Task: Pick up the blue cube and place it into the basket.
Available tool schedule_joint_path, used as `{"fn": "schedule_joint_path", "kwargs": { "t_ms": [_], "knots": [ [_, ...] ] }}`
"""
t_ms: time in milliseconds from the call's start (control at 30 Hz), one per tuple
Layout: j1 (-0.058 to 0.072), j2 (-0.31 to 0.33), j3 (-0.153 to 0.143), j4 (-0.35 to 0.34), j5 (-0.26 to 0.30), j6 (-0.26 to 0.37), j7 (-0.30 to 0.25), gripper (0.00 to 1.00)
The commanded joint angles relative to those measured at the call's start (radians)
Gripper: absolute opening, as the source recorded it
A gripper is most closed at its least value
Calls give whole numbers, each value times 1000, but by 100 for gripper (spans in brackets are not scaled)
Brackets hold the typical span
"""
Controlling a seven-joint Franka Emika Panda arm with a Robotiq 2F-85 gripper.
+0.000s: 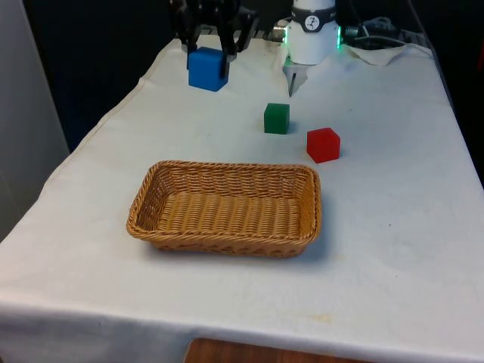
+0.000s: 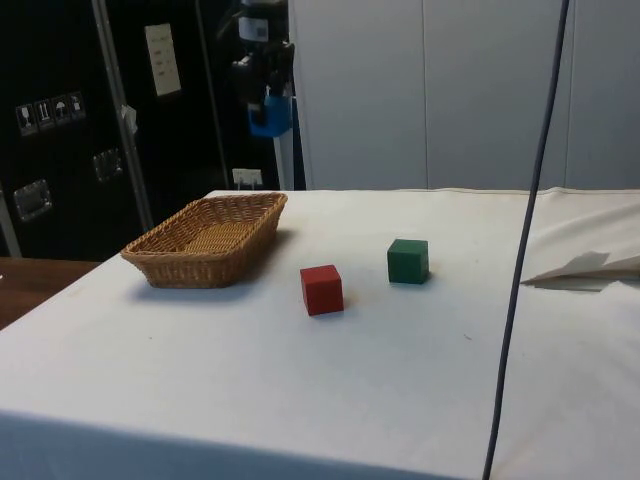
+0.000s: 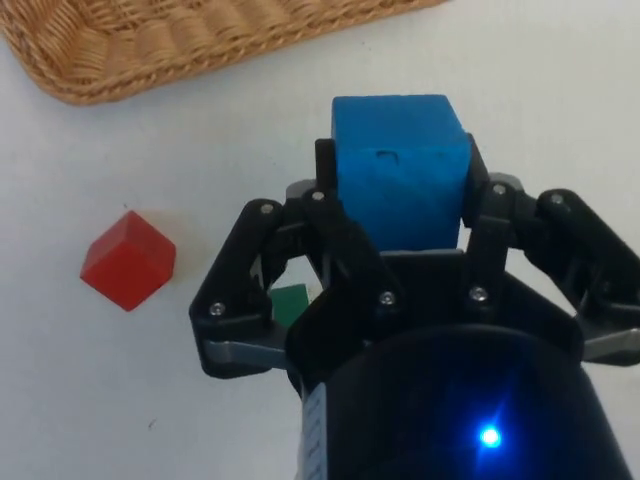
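Gripper point(image 3: 402, 215): clamped on blue cube point(image 3: 401, 180), held aloft.
Basket point(image 1: 227, 238): wicker; side view shows cube above its far end.

Even, diffuse light from overhead — the white cloth point(image 1: 393, 227) is bright but not blown out, while the curtains behind it go near-black with no detail. Shadows are soft and short: a faint one hugs the near side of the basket point(image 1: 227, 208), small ones sit under the green cube point(image 1: 277, 119) and red cube point(image 1: 324, 144) beside it. In the wrist view the gripper point(image 3: 400, 215) body close to the lens is soft — the blue cube point(image 3: 402, 165) and basket weave beyond it stay crisp.
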Motion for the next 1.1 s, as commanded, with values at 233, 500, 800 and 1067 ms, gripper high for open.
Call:
{"fn": "schedule_joint_path", "kwargs": {
  "t_ms": [233,500,800,1067],
  "knots": [
    [-3,66,14,57,43,-10,-71,1],
    [-5,124,25,108,66,-15,-117,1],
    [-5,193,35,174,94,-27,-170,1],
    [-7,250,44,234,122,-43,-215,1]
  ]
}}
